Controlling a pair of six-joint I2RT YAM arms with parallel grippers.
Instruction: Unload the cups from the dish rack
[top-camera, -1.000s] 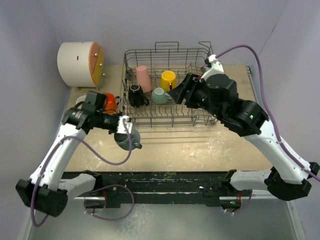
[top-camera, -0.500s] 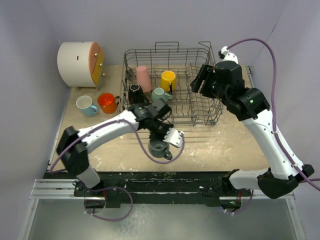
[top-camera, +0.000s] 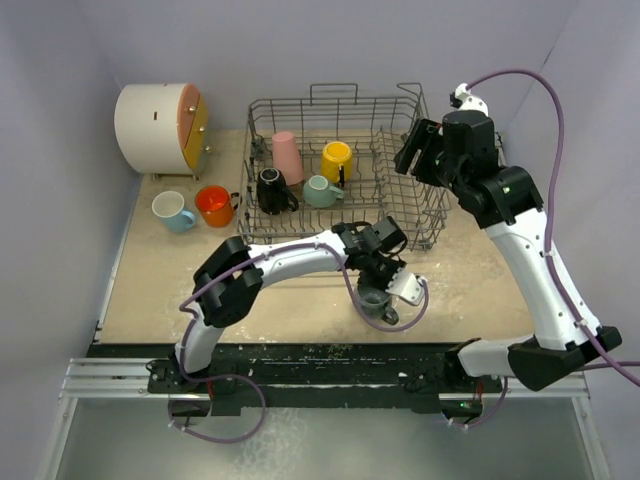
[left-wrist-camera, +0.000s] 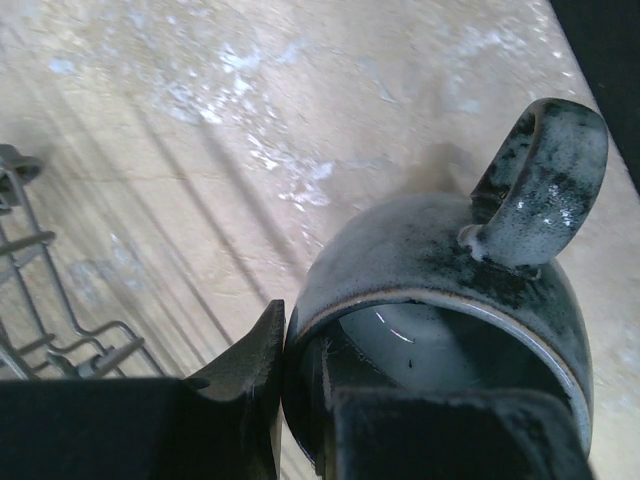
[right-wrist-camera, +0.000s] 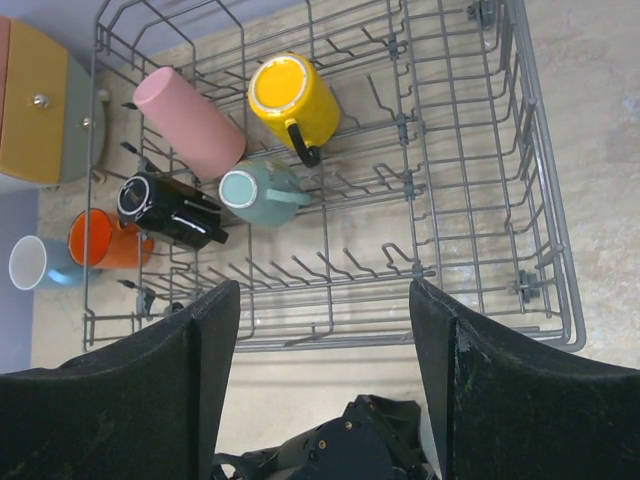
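Observation:
My left gripper (top-camera: 386, 290) is shut on the rim of the grey mug (top-camera: 378, 303), one finger inside and one outside, at the table in front of the dish rack (top-camera: 400, 215). In the left wrist view the mug (left-wrist-camera: 430, 250) has its handle pointing away from the gripper (left-wrist-camera: 305, 400); I cannot tell if it rests on the table. The pink tumbler (top-camera: 288, 157), yellow mug (top-camera: 336, 160), black mug (top-camera: 270, 190) and teal mug (top-camera: 320, 190) lie in the rack's left half. My right gripper (top-camera: 415, 155) is open and empty above the rack's right end.
The light blue mug (top-camera: 172, 211) and orange mug (top-camera: 214, 206) stand on the table left of the rack. A white cylindrical cabinet (top-camera: 155, 128) stands at the back left. The rack's right half (right-wrist-camera: 470, 200) holds only tines. The table's front edge is close in front of the grey mug.
My left arm swept from the left side across to the front right of the rack, carrying the grey mug lower. My right gripper drew back and down toward the rack's right end.

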